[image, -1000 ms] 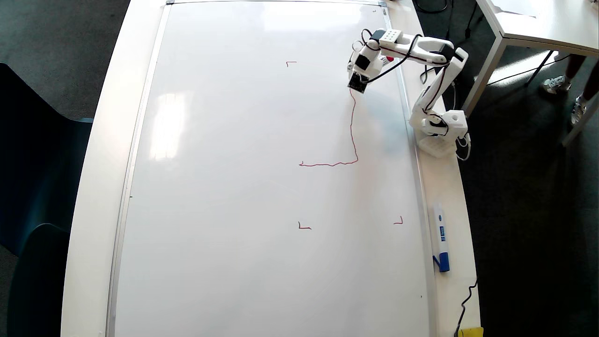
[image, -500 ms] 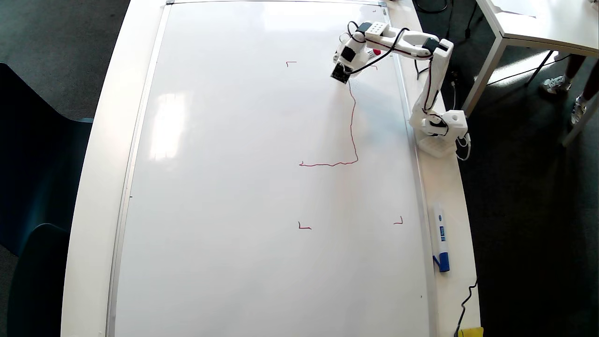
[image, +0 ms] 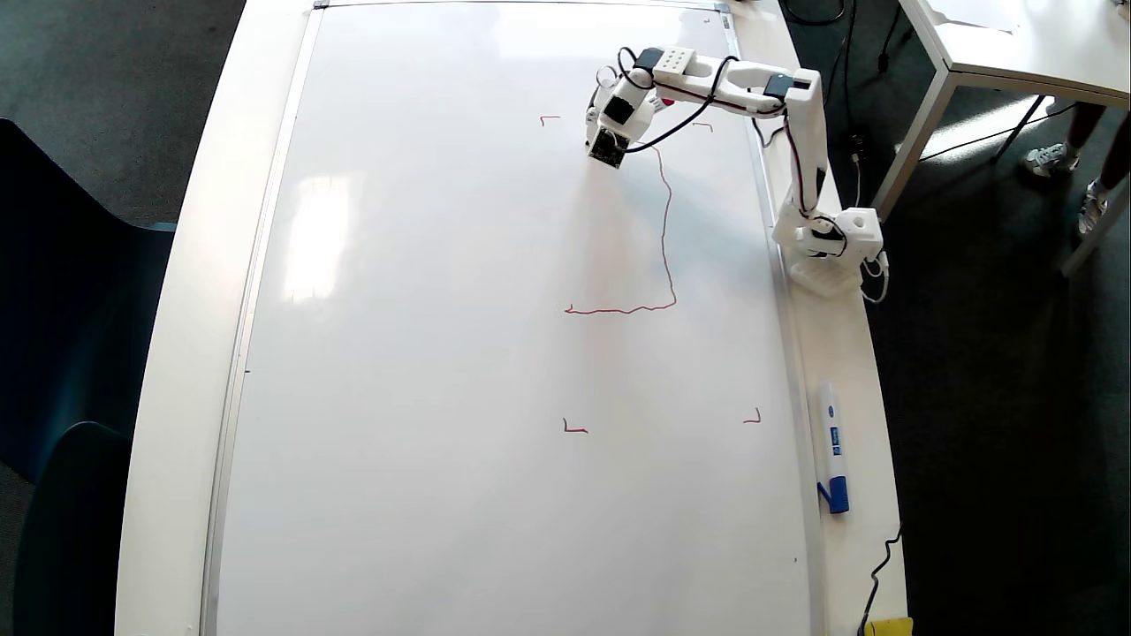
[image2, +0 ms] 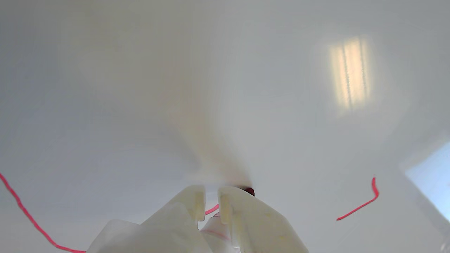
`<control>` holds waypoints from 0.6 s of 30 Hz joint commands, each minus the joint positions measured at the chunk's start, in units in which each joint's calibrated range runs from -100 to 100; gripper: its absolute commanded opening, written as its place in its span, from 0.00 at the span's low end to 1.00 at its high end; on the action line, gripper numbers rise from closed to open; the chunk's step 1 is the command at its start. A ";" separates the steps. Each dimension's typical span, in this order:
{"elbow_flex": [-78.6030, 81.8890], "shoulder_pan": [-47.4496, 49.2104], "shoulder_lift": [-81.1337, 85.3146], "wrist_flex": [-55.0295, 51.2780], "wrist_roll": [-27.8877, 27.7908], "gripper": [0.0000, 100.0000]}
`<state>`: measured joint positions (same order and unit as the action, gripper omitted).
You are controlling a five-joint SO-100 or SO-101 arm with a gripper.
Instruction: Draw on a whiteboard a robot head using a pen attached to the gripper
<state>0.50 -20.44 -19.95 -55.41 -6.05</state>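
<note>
The gripper [image2: 211,200] was clamped on the pen [image2: 248,190], tip pressed to the whiteboard [image: 442,353] near its top edge, tracing the robot head [image: 664,238] outline's upper side.

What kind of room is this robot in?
Probably an office or classroom: a big glossy white whiteboard lies flat, a spare blue-capped white marker rests beside it, and a white table with legs stands on dark carpet.

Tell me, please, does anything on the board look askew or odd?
The red line wobbles instead of running straight, and its bottom stroke wavers too. A spare blue-capped marker lies loose beside the whiteboard frame. Nothing looks spilled or damaged.
</note>
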 commanded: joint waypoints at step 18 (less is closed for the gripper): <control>-27.24 6.40 -15.23 -1.24 5.25 0.01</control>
<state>-22.52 -14.63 -34.35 -56.42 -1.77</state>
